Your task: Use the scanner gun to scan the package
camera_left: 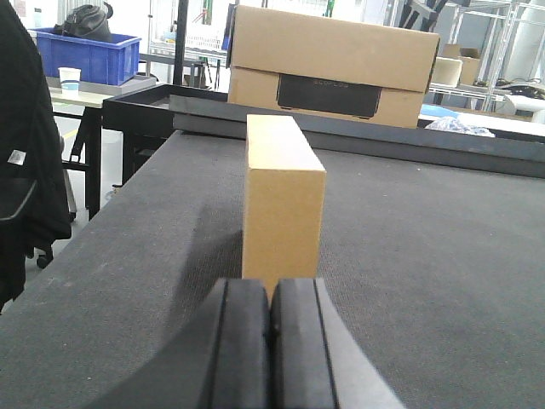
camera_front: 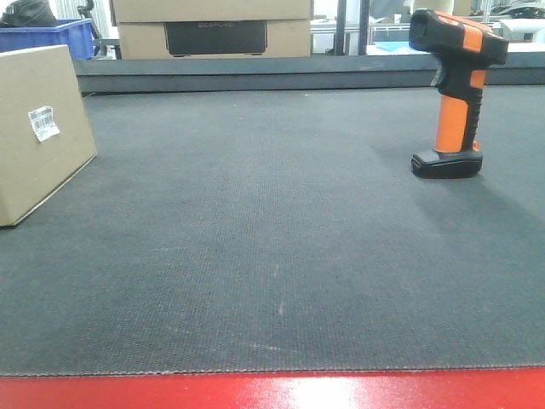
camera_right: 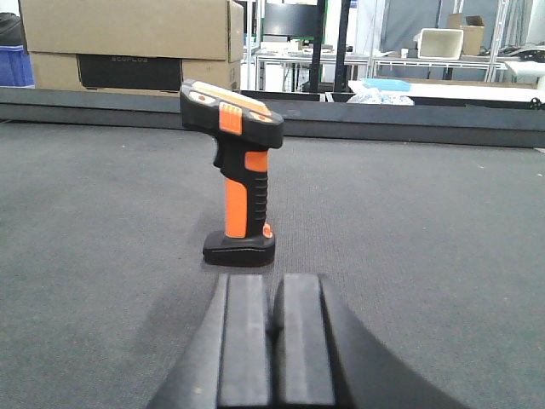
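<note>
A brown cardboard package (camera_front: 38,128) stands on the dark belt at the left, with a white barcode label (camera_front: 43,123) on its side. In the left wrist view the package (camera_left: 283,200) stands end-on, straight ahead of my left gripper (camera_left: 271,298), which is shut and empty a short way before it. An orange and black scanner gun (camera_front: 456,85) stands upright on its base at the right. In the right wrist view the scanner gun (camera_right: 237,170) stands just ahead of my right gripper (camera_right: 274,294), which is shut and empty. Neither gripper shows in the front view.
A raised dark rail (camera_front: 255,72) runs along the belt's far edge. Large cardboard boxes (camera_front: 213,25) stand behind it, with a blue crate (camera_front: 55,36) at the far left. A red edge (camera_front: 272,392) borders the near side. A black garment (camera_left: 21,153) hangs left of the belt.
</note>
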You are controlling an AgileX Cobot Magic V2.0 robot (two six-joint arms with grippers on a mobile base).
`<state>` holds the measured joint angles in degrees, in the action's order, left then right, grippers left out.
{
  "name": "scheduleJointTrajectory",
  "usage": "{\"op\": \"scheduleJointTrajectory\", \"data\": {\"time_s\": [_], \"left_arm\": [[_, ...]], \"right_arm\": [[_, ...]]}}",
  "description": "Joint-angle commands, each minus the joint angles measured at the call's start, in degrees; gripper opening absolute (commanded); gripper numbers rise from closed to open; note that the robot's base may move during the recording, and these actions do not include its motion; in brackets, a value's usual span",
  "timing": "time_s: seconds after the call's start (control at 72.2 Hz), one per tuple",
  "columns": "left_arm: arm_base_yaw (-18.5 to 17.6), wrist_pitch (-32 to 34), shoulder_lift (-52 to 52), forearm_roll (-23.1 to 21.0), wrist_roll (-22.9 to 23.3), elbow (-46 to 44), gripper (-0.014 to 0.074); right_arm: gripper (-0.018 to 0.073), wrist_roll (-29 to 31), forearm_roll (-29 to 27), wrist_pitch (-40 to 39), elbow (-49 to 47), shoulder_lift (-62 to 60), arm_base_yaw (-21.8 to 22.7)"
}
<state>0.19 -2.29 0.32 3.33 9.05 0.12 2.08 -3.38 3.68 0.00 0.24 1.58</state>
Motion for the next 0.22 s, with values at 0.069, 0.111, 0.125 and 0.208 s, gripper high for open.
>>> {"op": "scheduleJointTrajectory", "data": {"time_s": [0.069,0.111,0.125,0.208], "left_arm": [[0.18,1.57,-0.32,-0.24,-0.25,-0.12,-0.0111],[0.18,1.57,-0.32,-0.24,-0.25,-0.12,-0.0111],[0.18,1.57,-0.32,-0.24,-0.25,-0.12,-0.0111],[0.18,1.57,-0.32,-0.24,-0.25,-0.12,-0.0111]], "right_arm": [[-0.0167,0.19,0.05,-1.13,0.00,-0.24,0.15],[-0.0167,0.19,0.05,-1.13,0.00,-0.24,0.15],[-0.0167,0.19,0.05,-1.13,0.00,-0.24,0.15],[-0.0167,0.19,0.05,-1.13,0.00,-0.24,0.15]]}}
